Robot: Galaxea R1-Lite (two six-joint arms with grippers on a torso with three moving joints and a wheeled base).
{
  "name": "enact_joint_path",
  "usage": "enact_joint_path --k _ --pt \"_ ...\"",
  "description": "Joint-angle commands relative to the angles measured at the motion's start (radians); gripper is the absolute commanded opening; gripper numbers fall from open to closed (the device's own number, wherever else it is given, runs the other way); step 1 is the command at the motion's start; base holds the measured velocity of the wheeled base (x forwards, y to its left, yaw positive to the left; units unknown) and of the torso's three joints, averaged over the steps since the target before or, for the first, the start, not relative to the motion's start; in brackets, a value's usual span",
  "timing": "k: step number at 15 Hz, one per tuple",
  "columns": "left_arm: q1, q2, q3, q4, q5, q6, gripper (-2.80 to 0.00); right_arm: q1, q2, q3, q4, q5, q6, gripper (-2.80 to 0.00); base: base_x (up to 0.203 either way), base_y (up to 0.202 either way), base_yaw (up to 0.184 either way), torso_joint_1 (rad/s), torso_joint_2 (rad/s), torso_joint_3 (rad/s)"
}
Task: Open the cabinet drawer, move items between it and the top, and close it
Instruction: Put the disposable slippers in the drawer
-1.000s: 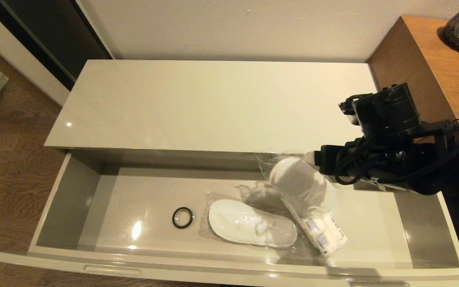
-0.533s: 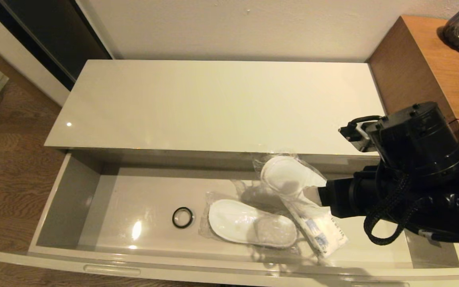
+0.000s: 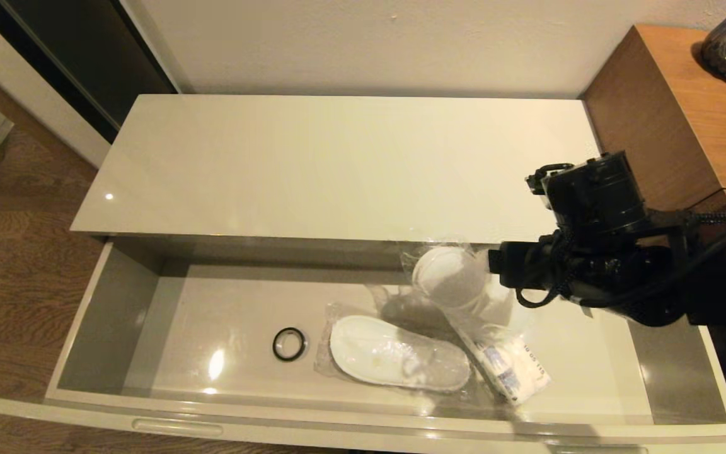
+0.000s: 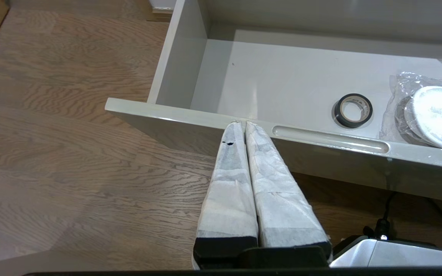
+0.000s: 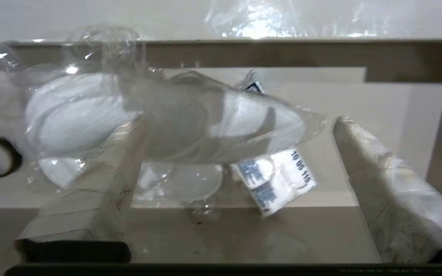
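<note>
Our right gripper (image 5: 228, 153) hangs over the right part of the open cabinet drawer (image 3: 104, 296), its jaws spread wide and grasping nothing, with a wrapped slipper (image 3: 451, 277) propped against the drawer's far wall between them. A second slipper (image 3: 397, 353) and the white packet (image 3: 514, 372) lie flat on the drawer floor, a black ring (image 3: 288, 344) to their left. Our left gripper (image 4: 240, 124), clenched on nothing, sits parked by the drawer front. The top (image 3: 338, 164) lies beyond.

Your open drawer (image 3: 117, 302) holds a wrapped slipper (image 3: 399, 353), a blue-printed packet (image 3: 514, 373) and a black ring (image 3: 288, 344).
</note>
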Motion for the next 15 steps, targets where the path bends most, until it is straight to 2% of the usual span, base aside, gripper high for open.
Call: enact_joint_path --k 1,8,15 --pt "0.001 -0.039 0.002 0.0 0.0 0.0 -2.8 -0.004 0.046 -0.02 -0.002 -0.01 0.002 -2.8 0.0 0.0 0.0 0.0 0.0 0.0" --pt "0.001 -0.039 0.002 0.0 0.0 0.0 -2.8 -0.004 0.07 -0.04 -0.004 -0.012 -0.013 -2.8 0.0 0.0 0.0 0.0 0.0 0.0" --pt "0.001 -0.039 0.002 0.0 0.0 0.0 -2.8 -0.003 0.182 -0.106 -0.112 -0.014 -0.034 -2.8 0.0 0.0 0.0 0.0 0.0 0.0"
